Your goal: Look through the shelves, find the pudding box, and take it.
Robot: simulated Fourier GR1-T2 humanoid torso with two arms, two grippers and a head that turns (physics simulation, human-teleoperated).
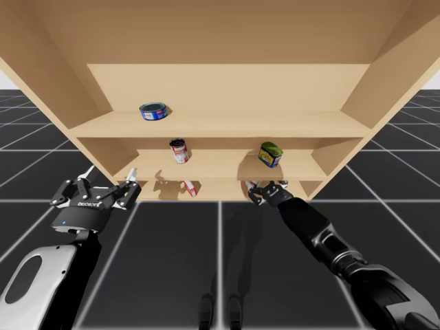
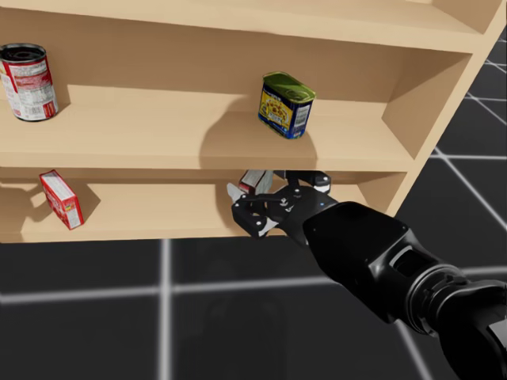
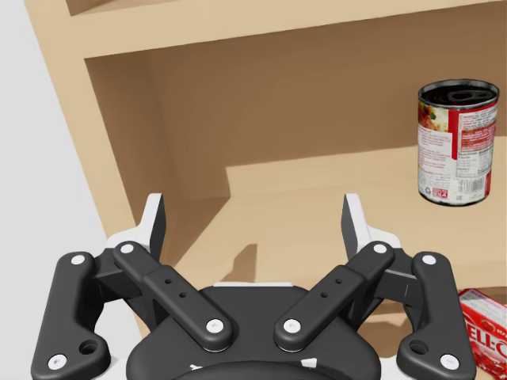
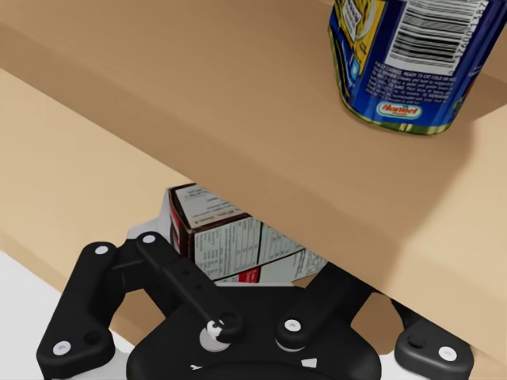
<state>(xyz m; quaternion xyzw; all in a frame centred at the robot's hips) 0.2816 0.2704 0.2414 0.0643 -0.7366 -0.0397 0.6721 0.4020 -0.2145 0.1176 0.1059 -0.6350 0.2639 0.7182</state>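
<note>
This is a bare simulated test space rather than a furnished room. A plain light-wood shelf unit (image 1: 275, 122) stands on a black floor ruled with pale grid lines (image 1: 172, 254). It holds a few groceries, such as a red-and-white round can (image 1: 179, 150).

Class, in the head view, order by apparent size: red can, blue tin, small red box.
Red can and blue tin look about alike, so tied first.
Small red box: smallest.

A flat blue can (image 1: 154, 111) sat on the wooden shelves' (image 1: 275, 127) top board. One board lower stood a red-labelled can (image 1: 179, 150), with a green-topped blue tin (image 1: 270, 154) to its right. A red box (image 1: 190, 188) lay lower still.
</note>
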